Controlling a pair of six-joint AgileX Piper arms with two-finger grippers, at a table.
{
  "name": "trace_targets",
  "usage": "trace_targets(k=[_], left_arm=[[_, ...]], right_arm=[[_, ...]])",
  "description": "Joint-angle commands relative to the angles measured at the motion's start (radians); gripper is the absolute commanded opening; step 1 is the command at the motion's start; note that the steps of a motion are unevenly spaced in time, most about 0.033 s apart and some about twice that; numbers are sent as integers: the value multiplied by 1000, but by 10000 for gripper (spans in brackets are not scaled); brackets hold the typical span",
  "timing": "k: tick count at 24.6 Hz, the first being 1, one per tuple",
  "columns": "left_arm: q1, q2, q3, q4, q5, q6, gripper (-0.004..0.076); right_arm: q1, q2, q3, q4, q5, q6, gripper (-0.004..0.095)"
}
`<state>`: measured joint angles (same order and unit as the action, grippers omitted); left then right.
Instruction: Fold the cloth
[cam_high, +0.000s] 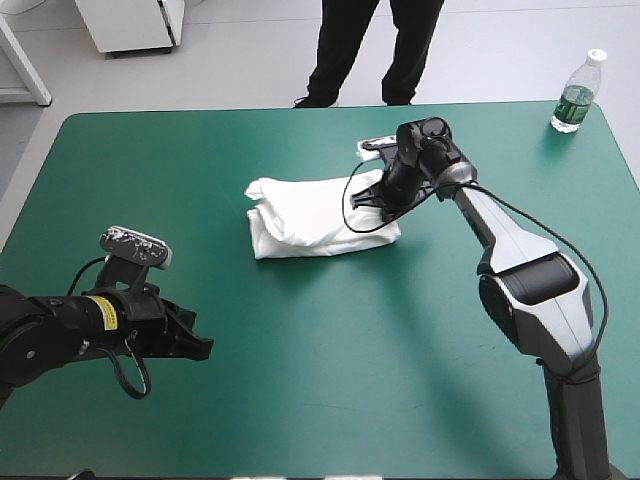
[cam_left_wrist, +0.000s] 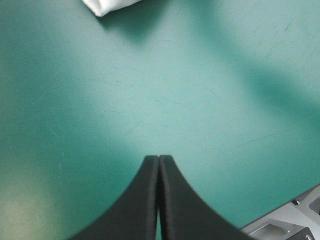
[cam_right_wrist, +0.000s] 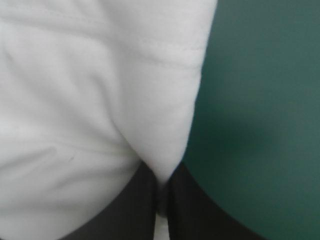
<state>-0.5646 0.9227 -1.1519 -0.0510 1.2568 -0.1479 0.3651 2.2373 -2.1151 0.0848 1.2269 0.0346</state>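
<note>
White and folded, the T-shirt (cam_high: 315, 215) is laid at the bench's (cam_high: 300, 400) middle, long axis parallel to the far edge. Only in the right wrist view is its right end seen pinched between the right fingers (cam_right_wrist: 200, 215). The left fingers (cam_left_wrist: 145, 200) are pressed together, empty, toward the near left corner.

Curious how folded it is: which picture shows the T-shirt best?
The high view: the whole folded T-shirt shows. The right wrist view has only cloth in the right gripper; the left wrist view, one corner.
</note>
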Motion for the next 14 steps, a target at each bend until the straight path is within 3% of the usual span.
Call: trace_targets(k=[1, 9, 14], left_arm=[[0, -8, -24, -12, 22, -2, -22], [0, -8, -24, -12, 22, -2, -22], [0, -8, -24, -10, 18, -2, -22]], right_arm=[[-50, -106, 41, -111, 25, -26, -13], [-234, -207, 295, -199, 25, -44, -13], [-459, -294, 360, -260, 25, -45, -13]])
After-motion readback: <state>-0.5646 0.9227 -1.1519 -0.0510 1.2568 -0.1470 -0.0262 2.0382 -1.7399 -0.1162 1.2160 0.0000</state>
